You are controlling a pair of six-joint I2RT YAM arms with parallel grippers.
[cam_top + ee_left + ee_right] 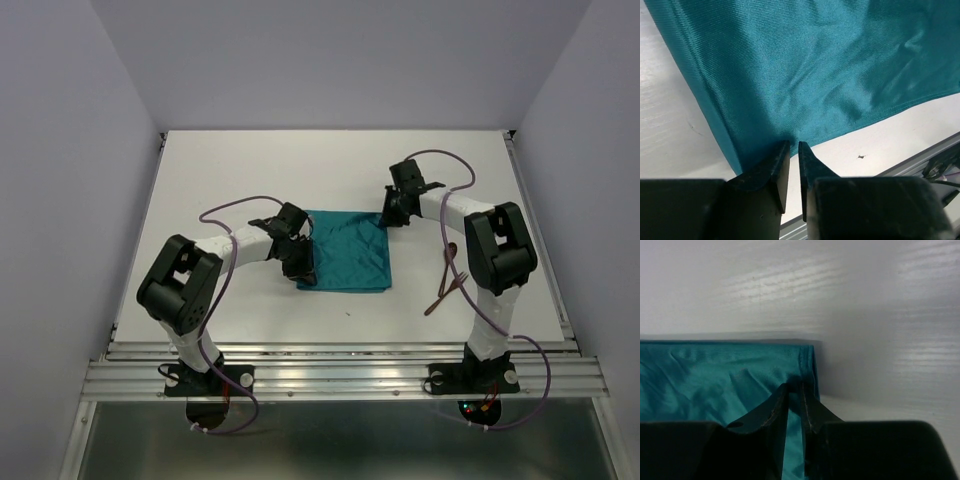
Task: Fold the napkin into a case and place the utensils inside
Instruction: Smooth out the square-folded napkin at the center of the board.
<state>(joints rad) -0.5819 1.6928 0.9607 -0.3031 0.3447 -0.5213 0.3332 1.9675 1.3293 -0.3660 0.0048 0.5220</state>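
Observation:
The teal napkin lies flat as a rough square in the middle of the table. My left gripper is at its near left corner. In the left wrist view the jaws stand almost together on the napkin's edge, and the cloth puckers at their tips. My right gripper is at the far right corner. There its fingers are nearly shut on the hemmed corner of the napkin, with cloth between them. The two reddish-brown utensils lie on the table right of the napkin, partly behind the right arm.
White table with walls at the back and both sides. A metal rail runs along the near edge, where both arm bases stand. A small dark speck lies on the table near the napkin's front edge.

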